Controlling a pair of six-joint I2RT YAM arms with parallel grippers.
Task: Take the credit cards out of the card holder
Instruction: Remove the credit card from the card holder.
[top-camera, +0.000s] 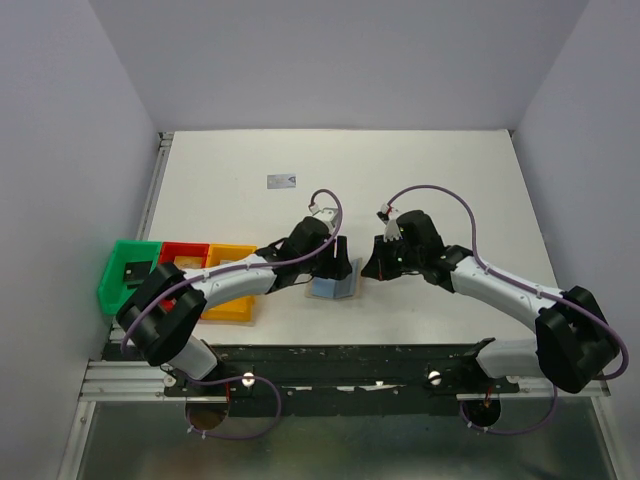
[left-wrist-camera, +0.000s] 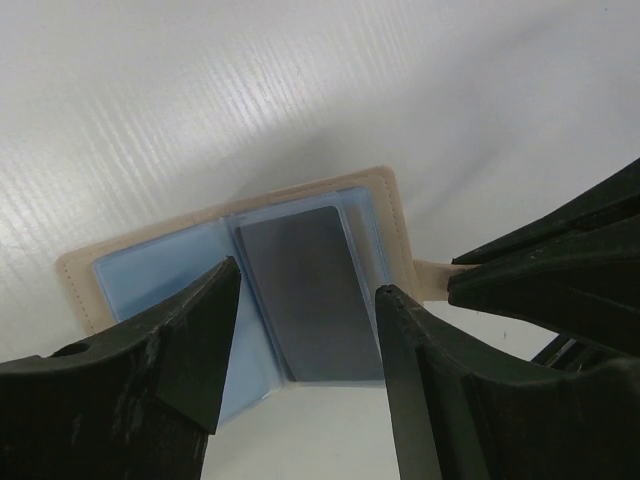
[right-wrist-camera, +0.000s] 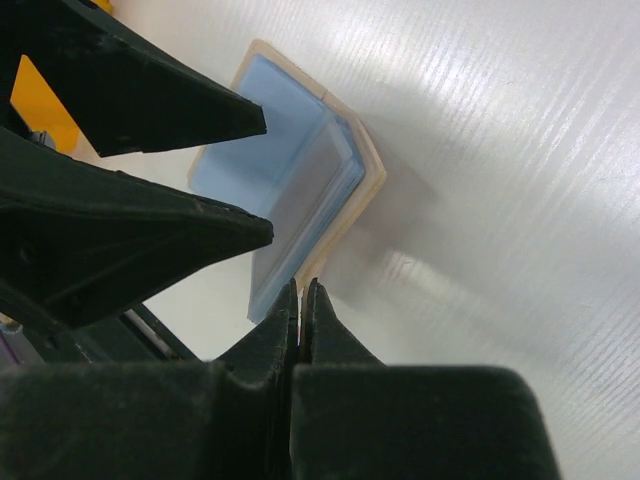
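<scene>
The card holder (top-camera: 333, 288) lies half open near the table's front, with light-blue inner panels and a tan border. It also shows in the left wrist view (left-wrist-camera: 160, 270) and the right wrist view (right-wrist-camera: 270, 120). A dark card (left-wrist-camera: 305, 295) sits in its right panel, seen edge-on as grey in the right wrist view (right-wrist-camera: 312, 190). My left gripper (left-wrist-camera: 308, 278) is open just above this card, one finger on each side; from above it (top-camera: 340, 266) covers part of the holder. My right gripper (right-wrist-camera: 302, 287) is shut on the holder's tan edge and holds that panel tilted up (top-camera: 368, 268). A silvery-white card (top-camera: 283, 180) lies on the table farther back.
A green bin (top-camera: 118, 285), a red bin (top-camera: 180, 252) and a yellow bin (top-camera: 232, 300) stand in a row at the front left, beside the left arm. White walls enclose the table on three sides.
</scene>
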